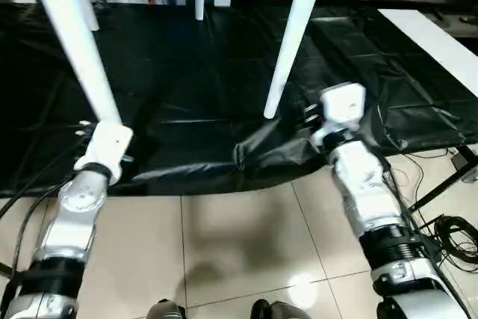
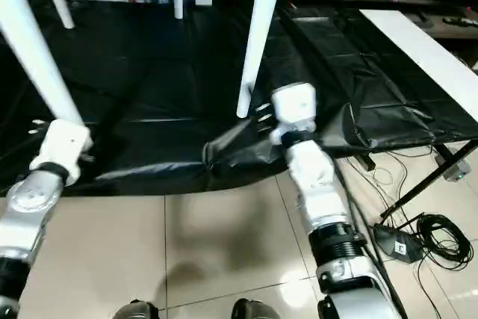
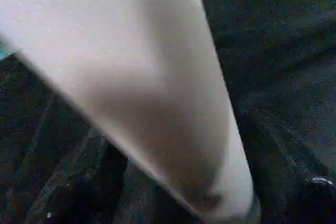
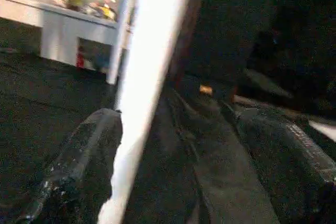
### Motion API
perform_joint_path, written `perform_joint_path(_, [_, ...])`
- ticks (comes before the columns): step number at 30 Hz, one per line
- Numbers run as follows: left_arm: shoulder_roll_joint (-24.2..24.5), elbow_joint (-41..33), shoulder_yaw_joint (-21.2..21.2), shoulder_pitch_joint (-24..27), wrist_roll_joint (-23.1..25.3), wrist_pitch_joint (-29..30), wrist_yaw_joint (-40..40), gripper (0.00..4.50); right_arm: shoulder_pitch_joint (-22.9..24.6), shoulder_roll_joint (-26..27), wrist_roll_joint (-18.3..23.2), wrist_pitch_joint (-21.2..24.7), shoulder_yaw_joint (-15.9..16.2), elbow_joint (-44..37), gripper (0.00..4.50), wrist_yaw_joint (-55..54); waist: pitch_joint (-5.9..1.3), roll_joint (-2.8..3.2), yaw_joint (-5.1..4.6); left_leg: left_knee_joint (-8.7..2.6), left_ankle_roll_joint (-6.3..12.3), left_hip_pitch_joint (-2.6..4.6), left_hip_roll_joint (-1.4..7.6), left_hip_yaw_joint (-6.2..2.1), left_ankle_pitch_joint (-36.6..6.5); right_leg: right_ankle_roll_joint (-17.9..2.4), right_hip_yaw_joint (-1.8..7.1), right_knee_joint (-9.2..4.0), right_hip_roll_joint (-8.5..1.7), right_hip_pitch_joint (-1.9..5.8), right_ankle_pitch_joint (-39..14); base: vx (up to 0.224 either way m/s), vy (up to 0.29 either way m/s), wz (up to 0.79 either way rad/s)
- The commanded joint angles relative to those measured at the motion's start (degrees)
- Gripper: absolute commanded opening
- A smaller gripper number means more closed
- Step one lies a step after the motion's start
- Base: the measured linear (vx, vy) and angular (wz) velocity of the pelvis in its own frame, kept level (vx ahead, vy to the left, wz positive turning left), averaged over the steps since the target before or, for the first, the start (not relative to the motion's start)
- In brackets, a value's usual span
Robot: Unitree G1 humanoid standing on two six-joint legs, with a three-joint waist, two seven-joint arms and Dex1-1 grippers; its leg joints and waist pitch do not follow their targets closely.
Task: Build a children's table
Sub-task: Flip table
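The children's table (image 1: 295, 39) stands upright on the black-draped table (image 1: 187, 95) — its white legs reach down onto the cloth. The right gripper (image 4: 173, 166) is open short of the near right leg; left gripper (image 1: 101, 128) at the near left leg — can't tell its grip.

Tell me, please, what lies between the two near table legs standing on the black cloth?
In the left eye view, only wrinkled black cloth lies between the left near leg and the right near leg; nothing else stands there.
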Motion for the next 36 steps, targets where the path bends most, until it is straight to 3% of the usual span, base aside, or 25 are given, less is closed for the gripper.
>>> perform_joint_path(1, [-0.7,-4.2,0.3,1.1,-1.5,1.1,-0.6,3.48,-5.1,-1.4,3.4,-0.1,-1.7,6.0,3.87,4.0,-5.10,1.94,-0.10,-4.34,1.81,0.07,1.09,0.32,-11.9,-9.7,2.31,-2.76,-2.07,2.96,-10.8,0.060,-0.001,-0.04])
perform_joint_path(3, [-0.8,-4.9,0.2,1.4,-2.0,1.3,-1.2,3.48,-9.1,-2.2,2.5,-0.8,-0.7,12.1,3.87,7.5,-5.12,2.13,-0.33,-3.79,3.22,-0.33,0.86,0.59,-9.8,-12.1,2.33,-1.96,-1.72,2.70,-5.7,0.058,0.001,-0.03])
perform_joint_path(5, [-0.9,-5.1,0.3,1.5,-2.1,1.6,-1.0,3.48,-12.2,-2.2,3.1,-1.0,-1.3,16.5,3.87,9.9,-5.48,2.27,-0.41,-2.99,6.89,-0.89,0.55,0.76,-0.7,-15.7,2.26,-0.73,-1.54,3.29,6.2,0.056,0.012,-0.04])
perform_joint_path(6, [-0.9,-5.3,0.4,1.5,-2.1,1.8,-0.9,3.48,-13.7,-2.2,3.2,-1.2,-1.7,18.7,3.87,10.7,-5.40,2.33,-0.38,-2.84,7.88,-0.76,0.58,0.99,-0.2,-16.4,2.30,-0.76,-1.56,3.10,7.3,0.054,0.011,-0.04])
perform_joint_path(7, [-0.7,-5.7,0.2,1.5,-1.9,2.2,-1.2,3.48,-17.9,-2.8,1.4,-1.7,-2.2,24.0,3.87,8.5,-4.96,1.91,-0.40,-2.84,9.24,-0.72,0.68,1.08,0.3,-17.5,2.30,-0.72,-1.53,3.03,7.4,0.000,0.000,0.00])
perform_joint_path(8, [-0.7,-6.0,0.2,1.6,-2.0,2.5,-1.4,3.48,-19.8,-2.9,1.6,-1.1,-3.1,26.2,3.87,7.9,-5.02,2.21,-0.29,-2.80,9.74,-0.45,0.78,1.22,0.1,-18.4,2.27,-0.83,-1.55,3.01,5.9,0.000,0.000,0.00])
perform_joint_path(9, [-0.5,-6.2,0.2,1.7,-2.0,2.7,-1.5,3.48,-21.5,-3.0,1.9,-0.5,-3.8,28.1,3.87,8.0,-4.90,2.20,-0.34,-2.78,9.77,-0.45,0.86,1.32,-0.2,-18.5,2.30,-0.89,-1.50,2.95,5.0,0.000,0.000,0.00])
perform_joint_path(10, [-0.5,-6.7,0.4,1.9,-2.0,3.1,-1.7,3.48,-23.0,-3.0,2.5,-0.1,-4.5,29.8,3.87,8.5,-4.26,1.99,-0.26,-3.05,9.44,-0.40,1.15,1.45,-2.4,-18.2,2.33,-1.23,-1.53,2.72,2.0,0.000,0.000,0.00])
perform_joint_path(12, [0.2,-7.0,0.4,2.4,-2.2,3.6,-2.6,3.48,-25.9,-2.8,4.8,1.6,-5.8,33.6,3.87,13.0,-3.73,1.89,-0.22,-3.40,7.92,-0.20,1.42,1.49,-6.7,-17.1,2.36,-1.71,-1.62,2.58,-3.5,0.000,0.000,0.00])
perform_joint_path(13, [0.6,-7.0,0.5,2.6,-2.2,3.8,-3.0,3.48,-27.0,-2.6,5.9,2.7,-6.4,35.2,3.87,15.7,-3.34,1.54,-0.28,-3.70,6.99,-0.20,1.50,1.43,-9.3,-16.1,2.32,-2.13,-1.65,2.47,-6.9,0.000,0.000,0.00])
perform_joint_path(14, [0.9,-7.0,0.5,2.8,-2.2,3.8,-3.1,3.48,-27.5,-2.5,6.3,3.3,-6.7,36.0,3.87,17.1,-3.16,1.87,-0.18,-3.89,6.09,-0.15,1.57,1.28,-10.9,-15.3,2.38,-2.32,-1.78,2.42,-9.4,0.000,0.000,0.00])
perform_joint_path(16, [2.0,-6.6,0.6,3.1,-2.1,3.7,-3.6,3.48,-29.0,-2.2,7.2,5.4,-7.2,38.5,3.87,22.7,-2.87,1.81,-0.30,-4.07,5.66,-0.17,1.72,1.18,-11.9,-14.8,2.39,-2.49,-1.81,2.26,-10.8,0.000,0.000,0.00])
perform_joint_path(18, [2.3,-6.5,0.6,3.2,-2.1,3.6,-3.8,3.48,-29.4,-2.1,7.0,5.6,-7.1,39.4,3.87,24.1,-2.87,1.95,-0.24,-4.05,5.20,-0.15,1.78,1.15,-11.0,-14.9,2.45,-2.43,-1.92,2.23,-10.2,0.000,0.000,0.00])
perform_joint_path(25, [4.6,-4.9,1.8,2.2,-2.2,3.8,-5.0,3.48,-30.7,-2.0,2.3,6.1,-3.2,43.4,3.87,38.0,-2.53,1.94,-0.12,-3.73,7.74,-0.12,1.93,1.30,-5.3,-18.4,2.46,-1.66,-2.04,2.34,-4.2,0.000,0.000,0.00])
perform_joint_path(28, [4.8,-4.7,2.9,1.8,-2.9,3.7,-4.2,3.48,-30.2,-2.2,0.7,4.7,-1.6,43.4,3.87,41.5,-2.44,1.89,-0.16,-3.79,7.73,-0.05,2.02,1.33,-6.5,-18.5,2.51,-1.83,-2.20,2.34,-5.8,0.000,0.000,0.00])
perform_joint_path(32, [4.3,-5.4,5.4,2.2,-4.7,3.5,-2.8,3.48,-28.7,-2.3,-0.5,2.5,-0.9,43.0,3.87,42.3,-2.38,1.97,-0.16,-3.98,6.33,0.10,2.13,1.30,-8.6,-18.0,2.59,-2.12,-2.39,2.22,-8.7,0.000,0.000,0.00])
perform_joint_path(36, [3.4,-7.6,9.1,4.6,-7.3,4.8,-1.1,3.48,-25.1,-2.2,0.0,-0.3,-1.2,41.2,3.87,44.8,-2.74,1.69,-0.22,-3.75,6.98,-0.08,2.17,1.41,-6.3,-18.2,2.64,-1.80,-2.41,2.49,-6.3,0.000,0.000,0.00])
